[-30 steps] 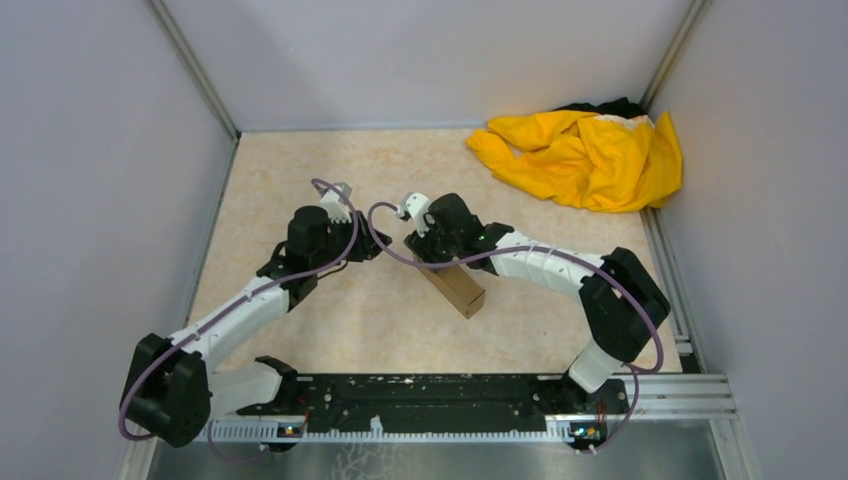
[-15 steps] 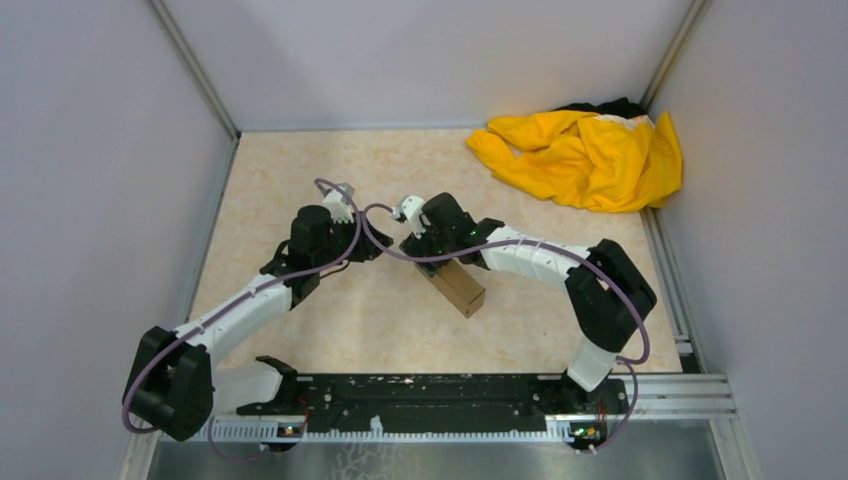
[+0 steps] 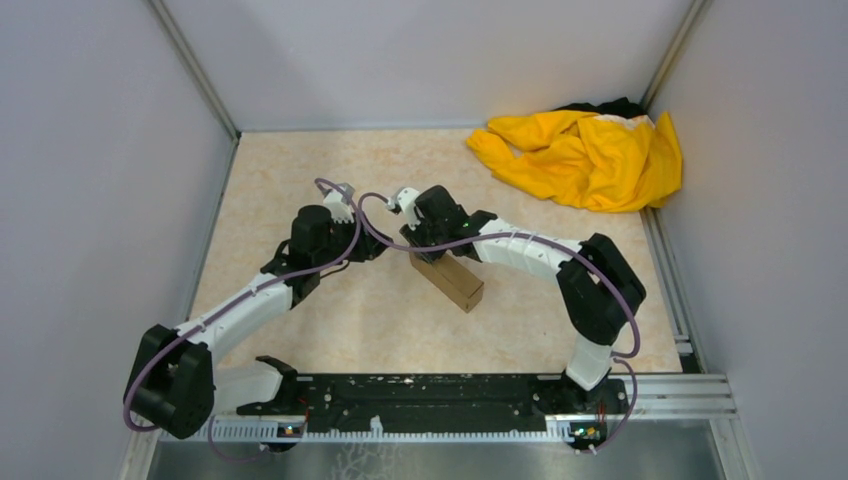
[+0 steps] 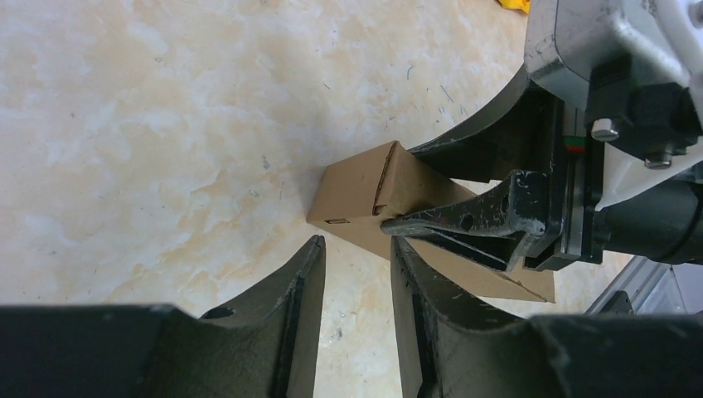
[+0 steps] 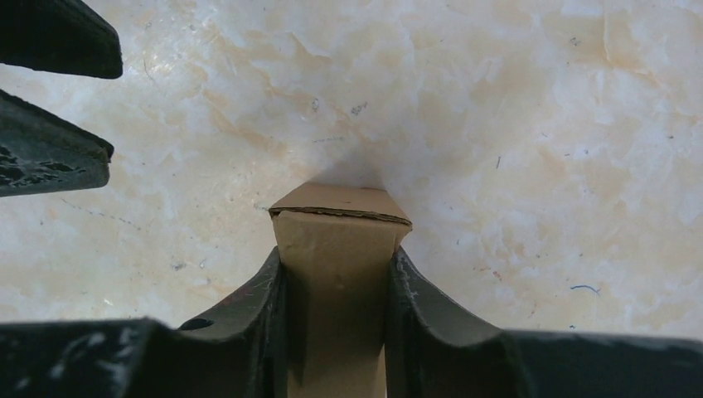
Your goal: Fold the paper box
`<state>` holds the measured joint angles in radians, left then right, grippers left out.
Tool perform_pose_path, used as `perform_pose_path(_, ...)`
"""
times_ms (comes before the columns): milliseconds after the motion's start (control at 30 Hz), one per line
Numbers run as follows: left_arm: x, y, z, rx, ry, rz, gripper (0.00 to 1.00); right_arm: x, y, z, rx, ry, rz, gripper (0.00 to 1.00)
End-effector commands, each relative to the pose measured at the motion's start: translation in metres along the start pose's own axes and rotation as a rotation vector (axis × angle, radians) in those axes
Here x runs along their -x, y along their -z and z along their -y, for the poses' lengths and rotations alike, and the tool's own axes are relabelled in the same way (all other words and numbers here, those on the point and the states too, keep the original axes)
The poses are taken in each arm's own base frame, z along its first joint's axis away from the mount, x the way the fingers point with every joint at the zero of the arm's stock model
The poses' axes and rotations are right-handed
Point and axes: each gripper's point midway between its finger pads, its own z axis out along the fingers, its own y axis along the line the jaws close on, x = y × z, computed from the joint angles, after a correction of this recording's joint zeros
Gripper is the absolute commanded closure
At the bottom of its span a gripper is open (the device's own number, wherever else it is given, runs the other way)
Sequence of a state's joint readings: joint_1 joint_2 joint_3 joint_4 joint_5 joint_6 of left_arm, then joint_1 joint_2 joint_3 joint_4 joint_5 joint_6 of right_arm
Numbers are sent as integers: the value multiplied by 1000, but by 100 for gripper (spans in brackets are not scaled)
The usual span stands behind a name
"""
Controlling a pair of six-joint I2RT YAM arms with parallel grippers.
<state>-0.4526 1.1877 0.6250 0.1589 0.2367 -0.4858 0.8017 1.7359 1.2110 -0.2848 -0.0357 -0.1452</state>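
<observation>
The paper box [image 3: 455,284] is a small brown carton lying on the table between the two arms, with its far end flap closed. My right gripper [image 3: 420,246] is shut on that far end. In the right wrist view the box [image 5: 336,290] fills the gap, and both fingers of the right gripper [image 5: 336,255] press on its sides. My left gripper [image 4: 356,245] stands open just off the box's [image 4: 352,195] end corner, with only bare table between its fingers. The right gripper's finger [image 4: 464,224] lies along the box's side there. The left fingers [image 5: 50,157] show at the upper left of the right wrist view.
A crumpled yellow cloth [image 3: 585,155] lies in the back right corner. Grey walls close in the table on three sides. A black mounting rail [image 3: 450,395] runs along the near edge.
My right gripper closed on the box's far end, and the arm has shifted a little left. The left arm has barely moved.
</observation>
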Motion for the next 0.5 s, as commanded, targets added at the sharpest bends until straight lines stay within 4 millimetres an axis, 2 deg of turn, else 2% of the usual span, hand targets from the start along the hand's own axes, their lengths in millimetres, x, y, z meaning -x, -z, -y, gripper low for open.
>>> perform_pose_path(0,6,0,3,-23,-7,24,59,16,3,7,-25,0,15,81)
perform_pose_path(167,6,0,1,-21,-6,24,59,14,7,9,-37,20,20,82)
perform_pose_path(467,6,1,1,-17,-8,25,59,20,19,8,-143,168,20,70)
